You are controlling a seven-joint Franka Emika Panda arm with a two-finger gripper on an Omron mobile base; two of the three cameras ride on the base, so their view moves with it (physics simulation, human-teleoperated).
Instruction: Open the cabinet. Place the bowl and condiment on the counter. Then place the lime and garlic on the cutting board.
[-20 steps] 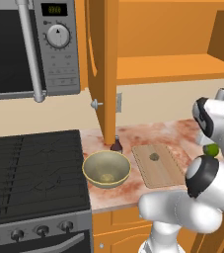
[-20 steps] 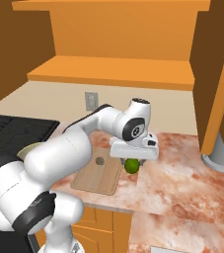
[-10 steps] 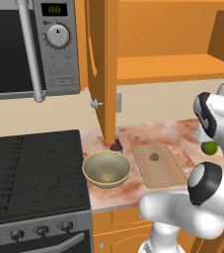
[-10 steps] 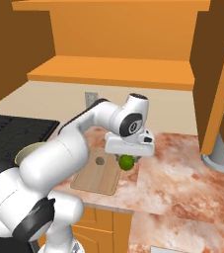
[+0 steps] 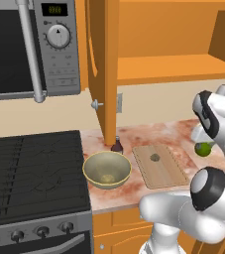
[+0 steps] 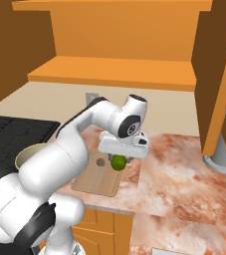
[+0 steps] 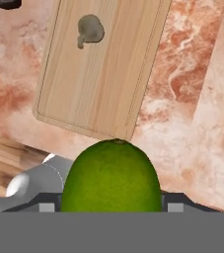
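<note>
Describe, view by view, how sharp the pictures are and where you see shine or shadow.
Left base view: sharp, a soft sheen inside the bowl. Right base view: sharp, flat even light, the cabinet interior evenly lit. Hand view: the lime looms large and crisp, the garlic on the cutting board casts almost no shadow.

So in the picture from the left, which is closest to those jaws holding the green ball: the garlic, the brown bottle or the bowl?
The jaws grip the lime at the right, above the counter.
1. Garlic, on the cutting board, just to their left.
2. Condiment bottle, farther left, by the open cabinet door.
3. Bowl, farthest left, beside the stove.
</note>
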